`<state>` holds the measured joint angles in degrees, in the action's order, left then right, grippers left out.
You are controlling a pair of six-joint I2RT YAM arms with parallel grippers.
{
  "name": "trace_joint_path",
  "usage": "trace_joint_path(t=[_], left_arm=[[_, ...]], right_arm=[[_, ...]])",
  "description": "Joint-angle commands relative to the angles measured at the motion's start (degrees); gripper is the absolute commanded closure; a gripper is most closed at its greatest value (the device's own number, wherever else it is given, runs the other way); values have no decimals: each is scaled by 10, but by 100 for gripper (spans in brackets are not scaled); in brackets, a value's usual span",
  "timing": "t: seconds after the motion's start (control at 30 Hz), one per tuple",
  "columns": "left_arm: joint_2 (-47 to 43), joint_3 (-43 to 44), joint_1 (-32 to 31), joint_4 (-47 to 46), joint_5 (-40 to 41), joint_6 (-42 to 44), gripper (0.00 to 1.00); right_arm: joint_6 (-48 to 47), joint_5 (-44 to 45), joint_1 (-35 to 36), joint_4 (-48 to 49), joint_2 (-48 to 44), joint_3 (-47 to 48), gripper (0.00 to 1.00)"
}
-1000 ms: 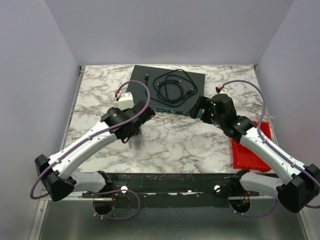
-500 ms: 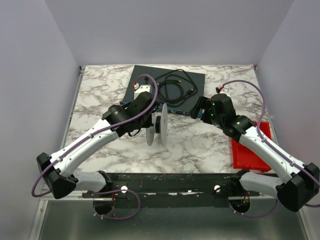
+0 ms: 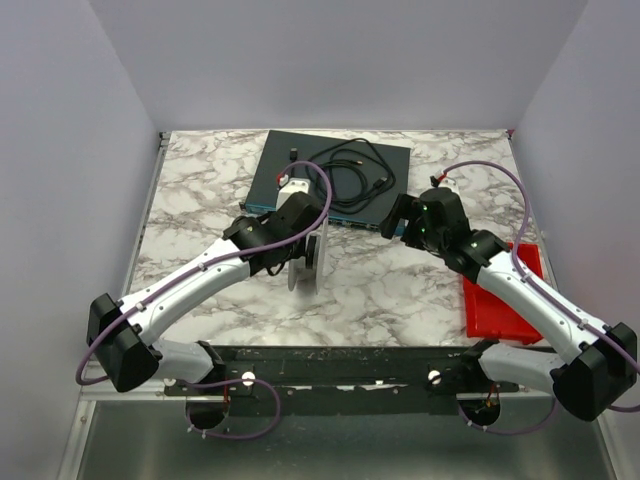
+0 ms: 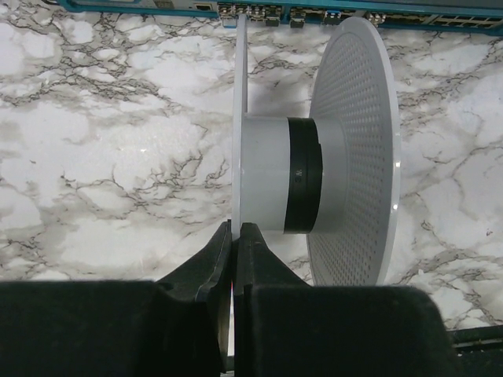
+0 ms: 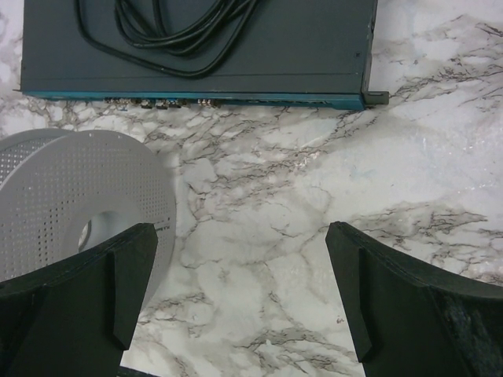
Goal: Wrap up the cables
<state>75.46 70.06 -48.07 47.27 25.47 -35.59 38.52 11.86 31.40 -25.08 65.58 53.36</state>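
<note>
Standing on edge, the translucent whitish spool (image 4: pixel 316 174) is held near the middle of the marble table (image 3: pixel 200 190), just in front of the network switch (image 3: pixel 338 182). Its thin near flange is pinched between the closed fingers of the left gripper (image 4: pixel 236 238), while the perforated far flange and the pale hub with its dark band stay free. Whether the rim rests on the marble or hangs just above it cannot be told. The thin white wire cannot be made out in any view, and no turns of it are seen on the hub.

Over the last second the left arm has been swung forward and to the right. Only a blur was seen under its wrist a second ago, the spool was shown plainly upright half a second ago, and it is now tucked closer under the wrist. The right gripper (image 5: pixel 240 263) has not been moved: its fingers are spread wide, nothing is held between them, and the spool's perforated flange is seen just beside its left finger.

From this it is judged that the spool has been brought upright and presented toward the free arm, so that winding can be started. The wrapping itself is taken as not yet begun. The black coiled cable (image 3: pixel 350 170) on the switch and the red tray (image 3: pixel 500 300) at the right are left untouched.
</note>
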Motion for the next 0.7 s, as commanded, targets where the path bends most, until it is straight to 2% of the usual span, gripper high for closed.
trace_joint_path(t=[0.0,0.17,0.2,0.27,0.5,0.67], left_arm=[[-2,-18,1,-65,20,4,100],[-1,-39,1,-80,18,2,100],[-2,-42,2,-81,19,2,97],[-6,-45,2,-83,18,1,84],[-10,-40,3,-90,12,8,54],[-11,-37,5,-93,8,12,42]], right_arm=[[-9,16,-2,-8,6,22,0],[-14,22,-2,-16,10,31,0],[-13,21,-1,-16,9,31,0],[-12,19,-1,-16,8,29,0],[-10,19,-2,-23,7,30,0],[-11,20,-2,-26,7,35,0]])
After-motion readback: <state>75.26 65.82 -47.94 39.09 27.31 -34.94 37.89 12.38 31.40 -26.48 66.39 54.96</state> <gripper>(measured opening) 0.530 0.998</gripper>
